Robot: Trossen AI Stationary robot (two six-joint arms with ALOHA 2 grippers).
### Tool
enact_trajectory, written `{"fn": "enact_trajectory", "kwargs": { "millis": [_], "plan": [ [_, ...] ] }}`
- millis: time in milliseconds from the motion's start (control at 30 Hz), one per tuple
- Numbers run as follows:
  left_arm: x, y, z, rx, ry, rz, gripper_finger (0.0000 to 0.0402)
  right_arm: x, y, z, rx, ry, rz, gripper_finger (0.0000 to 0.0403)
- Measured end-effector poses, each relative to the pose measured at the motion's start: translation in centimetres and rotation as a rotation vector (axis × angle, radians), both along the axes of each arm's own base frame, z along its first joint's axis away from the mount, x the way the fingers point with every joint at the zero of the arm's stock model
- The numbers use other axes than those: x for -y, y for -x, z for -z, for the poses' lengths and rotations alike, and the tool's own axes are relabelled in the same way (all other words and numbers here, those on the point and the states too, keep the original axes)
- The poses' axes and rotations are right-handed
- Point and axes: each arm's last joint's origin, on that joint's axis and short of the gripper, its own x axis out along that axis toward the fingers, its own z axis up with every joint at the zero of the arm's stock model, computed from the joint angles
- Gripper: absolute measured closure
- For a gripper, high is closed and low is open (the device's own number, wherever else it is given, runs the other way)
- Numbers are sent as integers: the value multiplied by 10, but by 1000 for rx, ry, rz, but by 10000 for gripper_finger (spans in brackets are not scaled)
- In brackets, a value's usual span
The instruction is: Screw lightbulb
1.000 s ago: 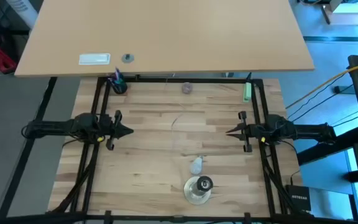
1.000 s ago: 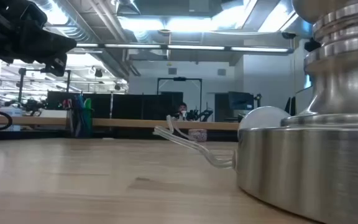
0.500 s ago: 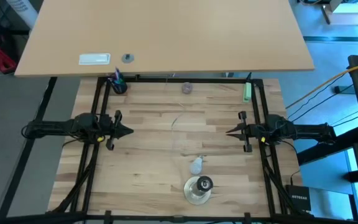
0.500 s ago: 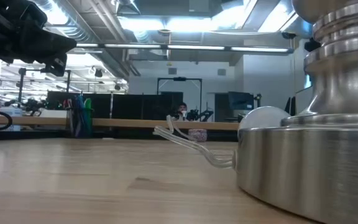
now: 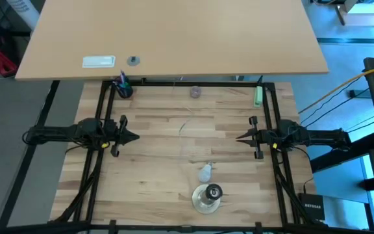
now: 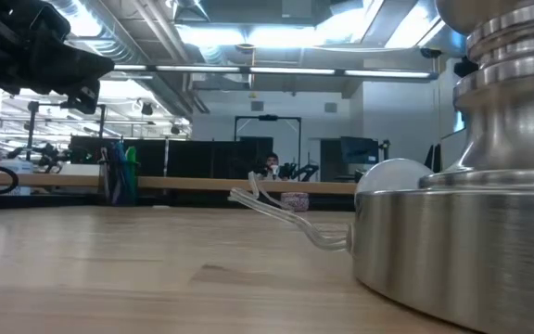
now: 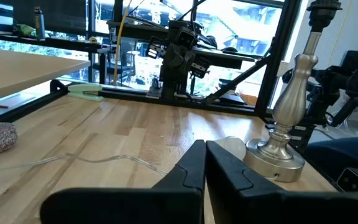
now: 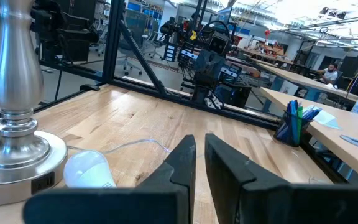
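The white frosted lightbulb lies on its side on the wooden table near the front edge, just beyond the silvery lamp stand, which stands upright on its round base. The bulb also shows in the right wrist view, beside the stand, and in the low view, behind the stand's base. My left gripper hovers at the table's left, shut and empty. My right gripper hovers at the table's right, slightly open and empty. Both point toward the table's middle, well away from the bulb.
A greyish round knob, a dark cup of pens and a green object stand along the far edge. A thin clear cord lies on the middle of the table. A black frame borders the table.
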Motion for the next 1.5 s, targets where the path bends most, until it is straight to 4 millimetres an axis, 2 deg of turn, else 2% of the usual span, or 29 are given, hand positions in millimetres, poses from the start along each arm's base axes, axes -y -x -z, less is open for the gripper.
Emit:
{"fn": "enact_trajectory", "kwargs": {
  "millis": [400,500,600,667,767,867,933,1000,1133,1200,1333,1500],
  "plan": [
    [0,0,0,0,0,0,402,0,0,0,0,0,0,364],
    [-1,0,-1,7,-59,-35,402,0,0,0,1,3,0,364],
    [-2,0,-8,87,-87,-65,402,0,0,0,2,6,0,364],
    [-2,1,-15,156,-37,-65,402,0,0,-2,18,2,0,364],
    [-3,4,-25,265,55,-83,402,0,0,-6,34,-185,-24,364],
    [-3,7,-35,370,98,-89,402,1,1,-11,25,-589,-27,364],
    [-3,9,-40,431,73,-94,402,3,1,-12,21,-791,15,364],
    [-4,11,-44,476,65,-117,402,4,1,-12,34,-870,63,364],
    [-5,12,-50,542,71,-155,402,7,1,-15,103,-908,122,364],
    [-5,8,-52,536,51,-160,402,8,2,-19,160,-875,140,364],
    [-3,-12,-59,401,70,-141,402,7,1,-27,222,-784,108,362],
    [4,-51,-81,247,102,-105,402,6,-8,-39,134,-722,126,362]
  ]
}}
